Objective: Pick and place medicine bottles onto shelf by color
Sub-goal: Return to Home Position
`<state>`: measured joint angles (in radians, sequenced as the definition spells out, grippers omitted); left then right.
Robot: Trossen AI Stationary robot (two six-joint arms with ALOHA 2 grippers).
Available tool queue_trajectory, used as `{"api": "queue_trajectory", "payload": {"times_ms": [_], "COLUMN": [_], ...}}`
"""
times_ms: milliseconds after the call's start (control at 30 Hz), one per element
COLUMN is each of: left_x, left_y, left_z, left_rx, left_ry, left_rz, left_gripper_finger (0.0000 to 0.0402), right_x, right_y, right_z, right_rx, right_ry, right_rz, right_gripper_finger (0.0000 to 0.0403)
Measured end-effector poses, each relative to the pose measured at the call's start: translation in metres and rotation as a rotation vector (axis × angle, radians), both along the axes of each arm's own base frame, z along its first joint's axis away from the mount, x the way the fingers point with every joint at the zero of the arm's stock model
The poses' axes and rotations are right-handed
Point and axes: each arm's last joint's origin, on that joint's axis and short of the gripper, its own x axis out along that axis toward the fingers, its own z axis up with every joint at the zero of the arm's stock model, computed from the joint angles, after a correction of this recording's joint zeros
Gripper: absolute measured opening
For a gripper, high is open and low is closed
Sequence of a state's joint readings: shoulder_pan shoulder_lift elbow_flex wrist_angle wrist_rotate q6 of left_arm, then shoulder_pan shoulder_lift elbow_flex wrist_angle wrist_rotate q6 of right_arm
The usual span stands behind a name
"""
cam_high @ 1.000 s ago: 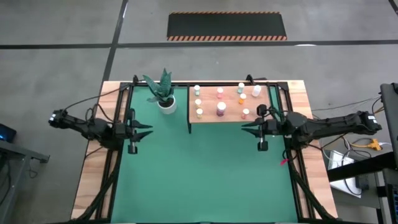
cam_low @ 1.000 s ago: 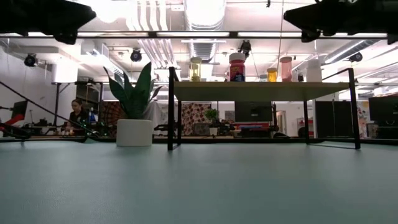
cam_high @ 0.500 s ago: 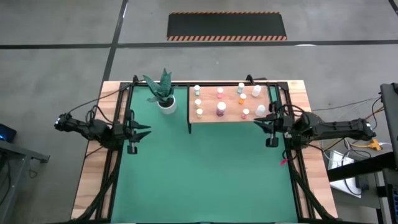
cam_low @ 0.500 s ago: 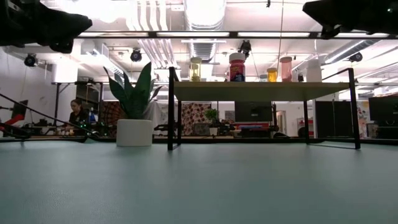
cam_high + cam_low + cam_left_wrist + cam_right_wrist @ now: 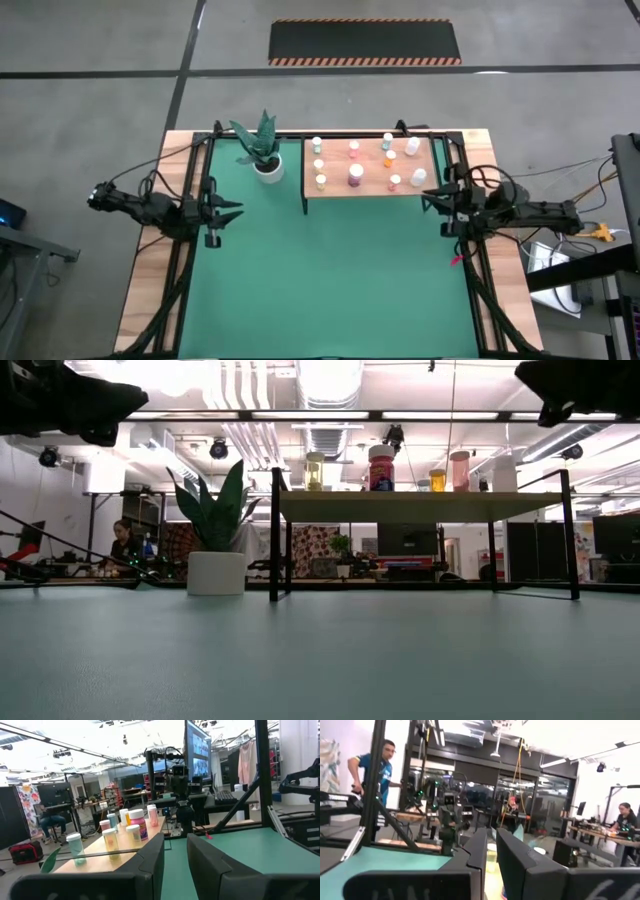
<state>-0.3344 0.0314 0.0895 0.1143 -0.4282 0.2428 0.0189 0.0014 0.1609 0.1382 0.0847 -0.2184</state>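
The shelf (image 5: 345, 188) is a light-brown board on black legs at the far right of the green mat. Several medicine bottles stand upright on it. Yellow ones (image 5: 319, 164) line its left end. A larger magenta one (image 5: 355, 176) stands mid-board, with teal (image 5: 388, 140), orange (image 5: 388, 158) and whitish ones (image 5: 419, 177) to the right. The low view shows the bottles (image 5: 381, 468) on the shelf top (image 5: 420, 506). My right gripper (image 5: 427, 199) is shut, empty, and hovers just off the shelf's near right corner. My left gripper (image 5: 232, 211) waits open and empty over the mat's left side.
A green plant in a white pot (image 5: 265, 160) stands left of the shelf. Black frame rails (image 5: 190, 200) run along both table sides. The green mat (image 5: 320, 270) stretches bare toward the near edge. A person (image 5: 372, 767) and others show in the room beyond.
My right gripper has drawn back from in front of the shelf's near right part toward the table's right edge. The bottles on the shelf have stayed where they were.
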Motion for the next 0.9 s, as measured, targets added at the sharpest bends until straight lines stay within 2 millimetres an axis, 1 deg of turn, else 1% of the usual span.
{"api": "queue_trajectory", "payload": {"times_ms": [100, 233, 433, 533, 633, 700, 767, 900], "left_x": [0.000, 0.001, 0.002, 0.003, 0.003, 0.003, 0.004, 0.004], "left_y": [0.000, 0.000, -0.001, -0.001, -0.001, -0.001, -0.001, -0.001], "left_z": [0.000, -0.001, -0.002, -0.002, -0.002, -0.002, -0.003, -0.004], "left_rx": [0.001, 0.003, 0.008, 0.009, 0.010, 0.011, 0.012, 0.014], "left_ry": [0.003, 0.008, 0.021, 0.025, 0.028, 0.031, 0.034, 0.040], "left_rz": [0.000, 0.000, 0.000, 0.000, 0.000, 0.000, 0.000, 0.000], "left_gripper_finger": [0.0065, 0.0065, 0.0065, 0.0065, 0.0065, 0.0065, 0.0065, 0.0065], "right_x": [0.003, 0.007, 0.015, 0.017, 0.018, 0.019, 0.020, 0.019], "right_y": [0.000, 0.000, 0.000, -0.002, -0.002, -0.002, -0.002, -0.002], "right_z": [-0.003, -0.016, -0.045, -0.055, -0.055, -0.056, -0.058, -0.048], "right_rx": [-0.003, -0.011, -0.002, 0.109, 0.225, 0.160, -0.005, -0.377], "right_ry": [0.012, 0.037, 0.112, 0.203, 0.214, 0.232, 0.267, 0.267], "right_rz": [0.012, 0.003, -0.016, -0.047, -0.054, -0.061, -0.092, -0.169], "right_gripper_finger": [0.0031, 0.0031, 0.0031, 0.0031, 0.0031, 0.0031, 0.0031, 0.0031]}}
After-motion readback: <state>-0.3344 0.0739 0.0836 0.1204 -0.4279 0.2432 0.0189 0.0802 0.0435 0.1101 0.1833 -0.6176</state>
